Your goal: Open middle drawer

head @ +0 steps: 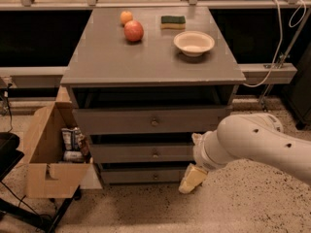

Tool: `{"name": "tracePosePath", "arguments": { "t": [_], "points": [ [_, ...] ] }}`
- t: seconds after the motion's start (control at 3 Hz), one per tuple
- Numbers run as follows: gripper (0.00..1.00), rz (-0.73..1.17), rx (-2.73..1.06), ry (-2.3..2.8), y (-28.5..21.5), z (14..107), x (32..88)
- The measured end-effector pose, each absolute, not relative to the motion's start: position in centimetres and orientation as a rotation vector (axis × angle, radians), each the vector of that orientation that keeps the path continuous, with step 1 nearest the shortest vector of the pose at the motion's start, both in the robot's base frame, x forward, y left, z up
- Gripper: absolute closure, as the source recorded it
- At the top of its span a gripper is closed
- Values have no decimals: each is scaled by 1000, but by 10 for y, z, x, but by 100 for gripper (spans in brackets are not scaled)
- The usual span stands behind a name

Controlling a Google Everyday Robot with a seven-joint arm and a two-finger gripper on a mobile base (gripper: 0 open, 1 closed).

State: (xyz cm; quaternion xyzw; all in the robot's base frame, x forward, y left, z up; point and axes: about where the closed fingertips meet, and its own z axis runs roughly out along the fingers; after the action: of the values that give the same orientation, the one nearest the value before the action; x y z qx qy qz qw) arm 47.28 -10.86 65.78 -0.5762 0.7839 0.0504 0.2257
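The cabinet [121, 67] stands in the middle of the scene with three grey drawers down its near face; the middle drawer [126, 153] is the second of them, wide and shallow, with its small round knob [155, 154] centred on the front; it looks pushed in, with a dark gap above it under the top drawer [116, 121]; the lowest drawer [136, 175] sits just below. The gripper [192, 178] hangs low at the right end of the drawer fronts, by the lowest drawer's right corner and right of the knob, apart from it; whether it is open or closed I cannot tell; the thick white arm [257, 142] runs off to the right. On top lie an apple [133, 31], an orange [126, 17] just behind it, a sponge [173, 21] and a pale bowl [194, 42] to the right. A cardboard box [46, 178] sits on the floor at the left, touching the cabinet's side, with packets [73, 140] inside.
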Motion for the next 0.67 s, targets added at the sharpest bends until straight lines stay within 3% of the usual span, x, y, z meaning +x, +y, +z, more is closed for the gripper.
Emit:
{"name": "tracePosePath", "arguments": {
  "t": [0.67],
  "points": [
    [0,76,-1671,2171,-110,566,501]
  ]
}}
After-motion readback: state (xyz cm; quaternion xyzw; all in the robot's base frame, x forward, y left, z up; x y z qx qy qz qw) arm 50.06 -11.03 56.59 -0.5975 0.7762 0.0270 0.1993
